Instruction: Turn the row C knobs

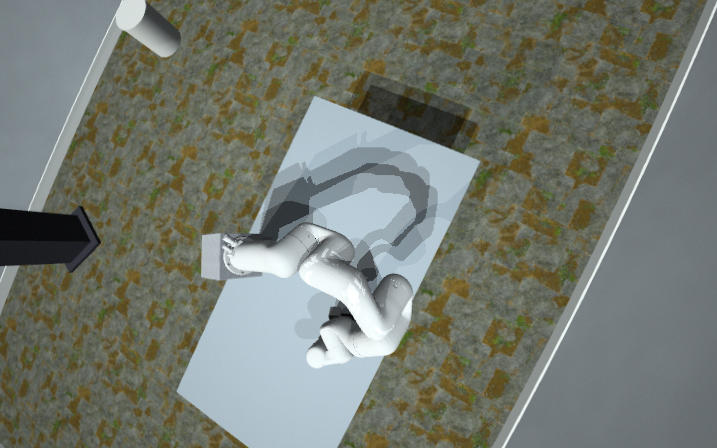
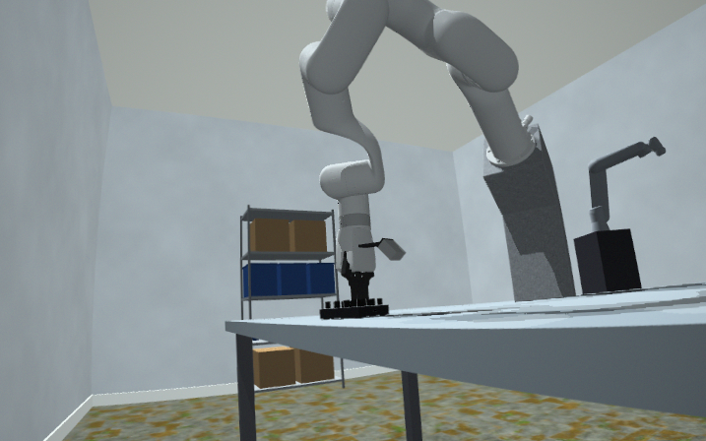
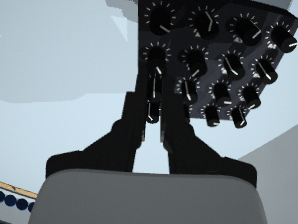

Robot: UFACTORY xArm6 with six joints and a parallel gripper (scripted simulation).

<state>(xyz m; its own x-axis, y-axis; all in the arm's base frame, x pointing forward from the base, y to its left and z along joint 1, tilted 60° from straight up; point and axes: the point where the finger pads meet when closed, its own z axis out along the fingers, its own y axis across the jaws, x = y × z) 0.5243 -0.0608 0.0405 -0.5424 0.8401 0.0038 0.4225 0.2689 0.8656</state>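
Observation:
The black knob box [image 2: 339, 313] [image 3: 181, 37] stands on the table. My gripper [image 2: 358, 298] [image 3: 154, 89] points down over it, its fingers shut on a knob on the left edge in the wrist view, third from the top. By its place this is knob C1 [image 3: 155, 90], with its white line running nearly straight up and down there. D1 [image 3: 152, 113] shows below it, its line slanting. C2 [image 3: 187, 91], C3 [image 3: 221, 92] and C4 [image 3: 250, 96] stand to the right. D3 [image 3: 212, 115] and D4 [image 3: 238, 116] show; D2 is mostly hidden behind a finger. Names are unreadable.
Neighbouring knobs stand close around the fingers. The box is near the middle of the pale table [image 1: 271, 345] [image 2: 509, 345]. A shelf rack [image 2: 288, 255] and a second, dark arm [image 2: 598, 186] on a black pedestal stand in the background.

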